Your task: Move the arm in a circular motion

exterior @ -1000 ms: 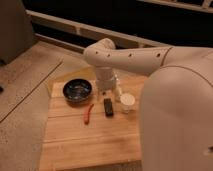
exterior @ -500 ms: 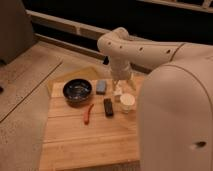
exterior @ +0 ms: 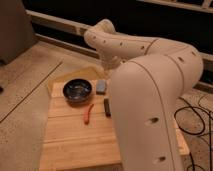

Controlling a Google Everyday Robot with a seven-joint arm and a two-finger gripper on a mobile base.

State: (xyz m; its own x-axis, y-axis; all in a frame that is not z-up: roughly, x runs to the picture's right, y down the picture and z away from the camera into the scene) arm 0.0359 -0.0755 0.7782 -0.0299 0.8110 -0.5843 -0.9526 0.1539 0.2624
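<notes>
The cream-white arm (exterior: 150, 95) fills the right half of the camera view. Its thick near segment rises from the bottom right, bends at the top right and runs left to a rounded joint (exterior: 102, 37). From there a shorter segment (exterior: 112, 62) drops towards the back of the wooden table (exterior: 75, 142). The gripper is hidden behind the near segment, somewhere over the table's back right part.
On the table lie a dark bowl (exterior: 76, 90), a grey-blue block (exterior: 101, 87), a dark bar (exterior: 107, 107) and a red chili (exterior: 89, 114). Black cables (exterior: 196, 120) lie on the floor at the right. A light railing (exterior: 55, 22) runs along the back.
The arm has swung left and closer to the camera. Its near segment now covers the white cup and the table's right side, and the wrist end has gone out of sight.
</notes>
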